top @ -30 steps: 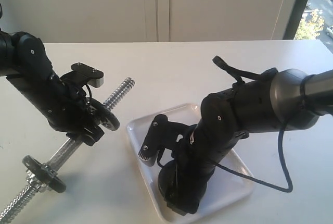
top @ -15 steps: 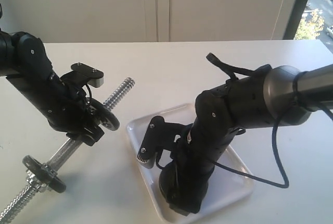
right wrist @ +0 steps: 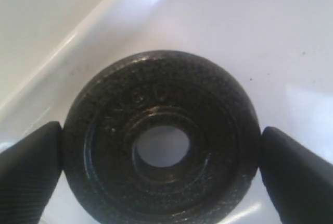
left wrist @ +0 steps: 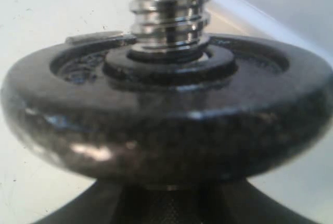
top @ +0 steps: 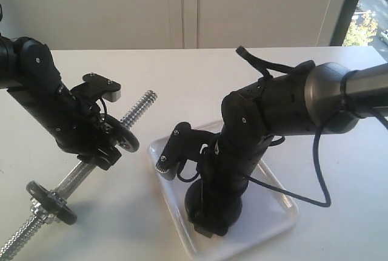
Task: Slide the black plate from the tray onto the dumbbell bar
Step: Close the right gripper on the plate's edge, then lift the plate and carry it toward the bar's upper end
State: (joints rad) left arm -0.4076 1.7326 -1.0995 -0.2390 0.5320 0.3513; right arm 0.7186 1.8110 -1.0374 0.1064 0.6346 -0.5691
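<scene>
This looks like a robotics lab or test room in an office building. Two black robot arms [top: 54, 112] work on a plain white table [top: 200, 85] that carries only practice props: a white tray [top: 276, 215] and a chrome dumbbell bar [top: 136, 108]. Behind stand bare pale wall panels [top: 182, 6], and a dark-framed window [top: 357, 6] shows trees and a street far below.

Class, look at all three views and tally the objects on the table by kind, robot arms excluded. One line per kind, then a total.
Round dark metal weight discs: 3 (deep-black one held by the right gripper over the tray, one on the bar by the left gripper, one nearer the bar's lower end)
Shiny chrome threaded dumbbell bar: 1
White rectangular plastic tray: 1
Total: 5
</scene>
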